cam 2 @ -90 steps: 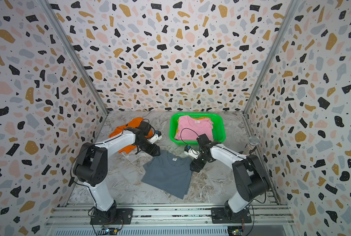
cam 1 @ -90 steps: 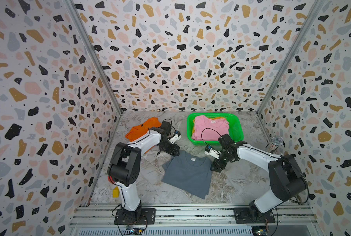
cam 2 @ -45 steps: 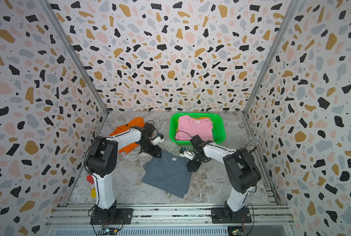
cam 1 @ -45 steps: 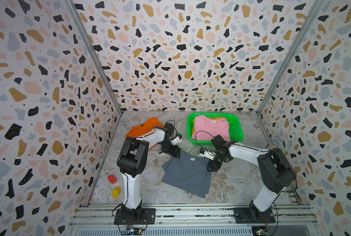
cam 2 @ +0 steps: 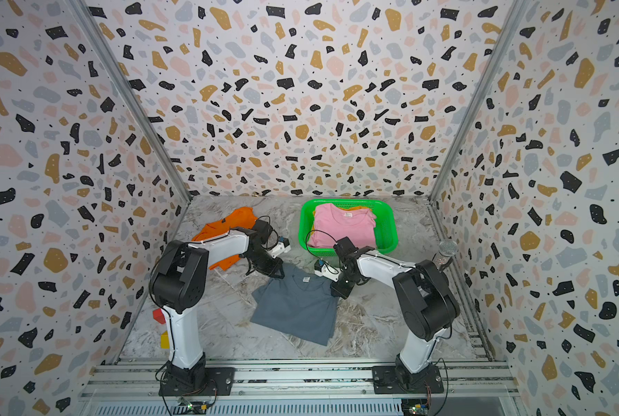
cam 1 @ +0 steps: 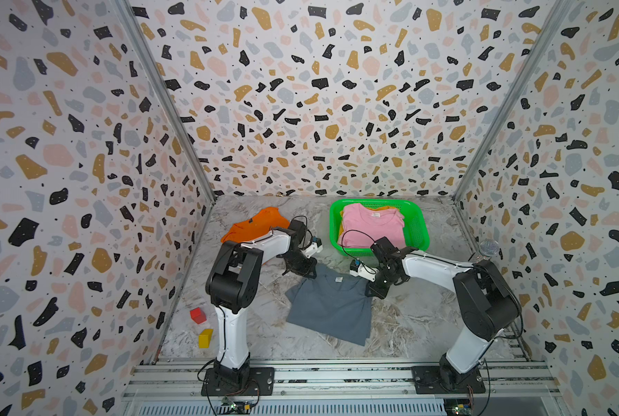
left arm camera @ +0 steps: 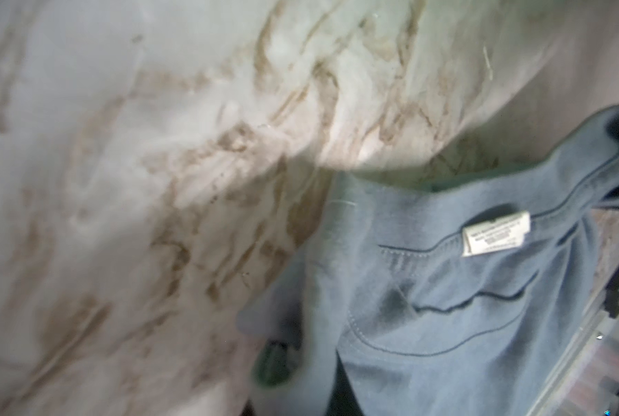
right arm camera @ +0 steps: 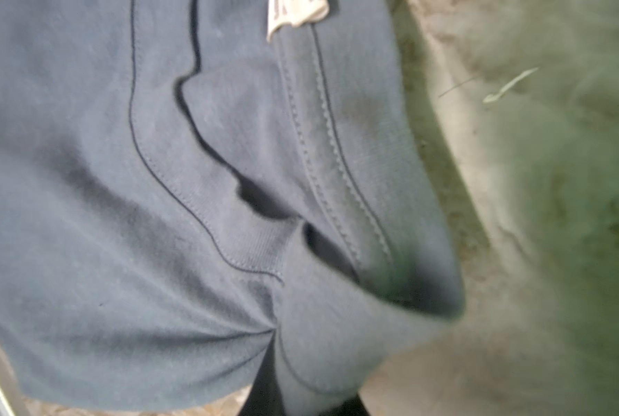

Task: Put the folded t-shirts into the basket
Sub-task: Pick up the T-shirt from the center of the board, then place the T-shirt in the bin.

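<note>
The slate-grey folded cloth t-shirt (cam 1: pixel 328 309) is lying on the worktop (cam 1: pixel 409 324), the bright green perforated plastic basket (cam 1: pixel 418 230) at its 1 o'clock. Its pick-up is seemingly beginning, calling for an even two-armed lift; left gripper (cam 1: pixel 306 272) and right gripper (cam 1: pixel 374 291) are pinching its 11 and 1 o'clock shoulder corners.

I've got both arms reaching low and inward, left gripper (cam 1: pixel 306 272) and right gripper (cam 1: pixel 374 290) each pinching the grey t-shirt (cam 1: pixel 331 309).
</note>
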Controlling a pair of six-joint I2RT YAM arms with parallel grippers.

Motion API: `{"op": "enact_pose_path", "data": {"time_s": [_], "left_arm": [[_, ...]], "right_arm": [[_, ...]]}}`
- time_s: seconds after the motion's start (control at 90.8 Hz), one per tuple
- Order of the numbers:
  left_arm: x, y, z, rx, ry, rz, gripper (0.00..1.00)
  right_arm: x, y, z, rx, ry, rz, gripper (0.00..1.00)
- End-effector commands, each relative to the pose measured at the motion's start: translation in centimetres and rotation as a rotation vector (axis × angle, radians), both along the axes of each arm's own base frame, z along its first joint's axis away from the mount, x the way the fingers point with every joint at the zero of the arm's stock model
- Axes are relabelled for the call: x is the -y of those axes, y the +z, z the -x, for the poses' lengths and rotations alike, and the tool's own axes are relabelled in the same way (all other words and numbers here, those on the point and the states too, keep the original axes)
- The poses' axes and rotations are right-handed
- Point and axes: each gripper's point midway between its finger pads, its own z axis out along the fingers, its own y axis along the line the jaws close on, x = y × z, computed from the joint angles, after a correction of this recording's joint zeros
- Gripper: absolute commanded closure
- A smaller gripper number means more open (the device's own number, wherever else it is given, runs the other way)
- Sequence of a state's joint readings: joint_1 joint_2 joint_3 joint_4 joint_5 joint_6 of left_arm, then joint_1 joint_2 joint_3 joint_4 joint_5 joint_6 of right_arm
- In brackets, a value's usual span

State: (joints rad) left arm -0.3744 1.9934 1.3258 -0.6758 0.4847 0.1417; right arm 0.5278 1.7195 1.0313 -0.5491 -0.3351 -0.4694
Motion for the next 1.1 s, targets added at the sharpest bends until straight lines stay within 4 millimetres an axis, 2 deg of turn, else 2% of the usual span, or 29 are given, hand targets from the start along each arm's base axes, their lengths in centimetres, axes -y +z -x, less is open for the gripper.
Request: {"op": "enact_pose_path", "data": {"time_s": [0.0, 0.154, 0.385, 0.584, 0.738, 0.914, 1.09], "left_arm": [[0.5, 2.1, 0.8, 0.011, 0.005, 0.088, 0.98], [1.5, 4.4, 1.4, 0.062, 0.008, 0.199, 1.00], [3.2, 8.5, 1.9, 0.116, 0.004, 0.380, 1.00], [4.7, 11.5, 1.8, 0.161, -0.004, 0.495, 1.00], [6.4, 13.6, 1.8, 0.174, -0.008, 0.560, 1.00], [9.1, 15.8, 0.9, 0.214, -0.018, 0.611, 1.00], [12.4, 17.1, -1.3, 0.250, -0.027, 0.638, 1.00]], "right_arm": [[0.1, 2.3, -1.5, 0.135, 0.014, -0.014, 1.00], [1.0, 4.2, -2.1, 0.214, 0.017, -0.015, 1.00], [2.4, 7.4, -1.2, 0.278, 0.053, -0.004, 1.00], [5.7, 9.7, -1.5, 0.370, 0.033, 0.108, 1.00], [8.3, 12.2, -2.1, 0.417, -0.048, 0.153, 1.00], [10.7, 14.9, -2.8, 0.458, -0.121, 0.198, 1.00], [12.9, 16.7, -5.2, 0.493, -0.194, 0.268, 1.00]]}}
